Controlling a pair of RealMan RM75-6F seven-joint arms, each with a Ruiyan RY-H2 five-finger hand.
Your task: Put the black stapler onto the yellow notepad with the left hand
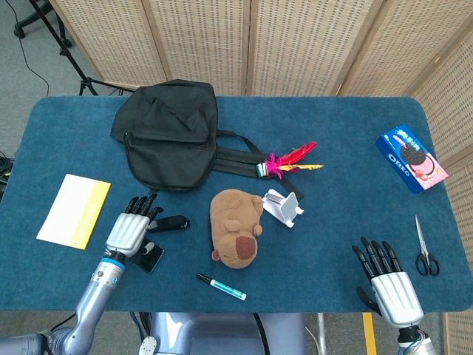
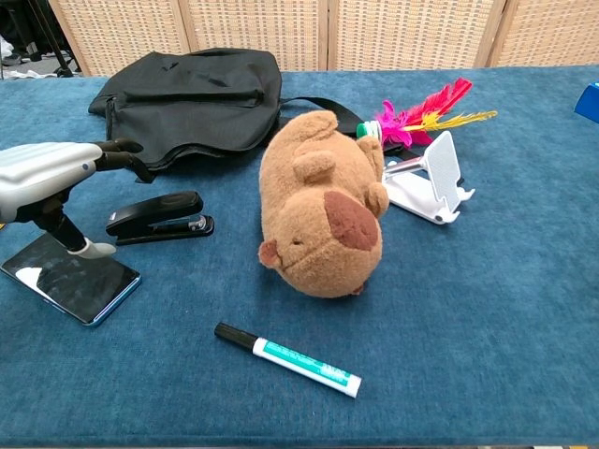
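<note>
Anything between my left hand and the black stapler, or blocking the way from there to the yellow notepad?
Nothing visible does. The left hand hovers just left of the black stapler, above the phone. Between stapler and yellow notepad there is only bare blue table.

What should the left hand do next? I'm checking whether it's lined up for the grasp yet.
Probably ease a little further right and lower onto the stapler. The left hand is open, its fingers apart above the stapler's left end, and nothing is held. The stapler lies flat on the table, beside the phone; the notepad waits to the left.
</note>
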